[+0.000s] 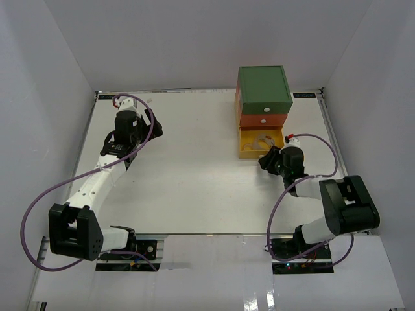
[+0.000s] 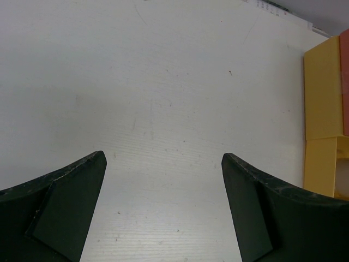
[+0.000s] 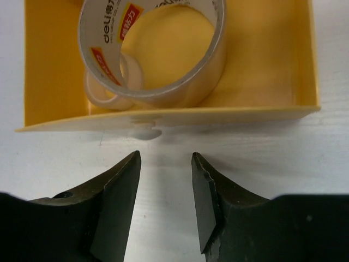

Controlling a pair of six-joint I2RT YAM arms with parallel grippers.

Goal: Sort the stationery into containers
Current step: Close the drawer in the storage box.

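Table (image 1: 194,188): matte white, faintly ribbed
Drawer (image 3: 272,76): yellow, boxy, holding glossy tape ring (image 3: 202,71), smaller whitish roll (image 3: 101,95)
Left gripper (image 2: 163,157): jaws wide apart
Right gripper (image 3: 166,155): jaws apart, empty

The drawer unit (image 1: 262,91) stands at the table's (image 1: 181,188) one o'clock, its bottom drawer (image 3: 262,76) out toward six. Inside lie the larger tape roll (image 3: 180,90) and, at its seven, the smaller tape roll (image 3: 101,97).

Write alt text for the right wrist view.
An open yellow drawer holds a large tape roll with a smaller whitish roll partly behind it. Just in front of the drawer's white knob, the right gripper is over the white table, its jaws apart and empty.
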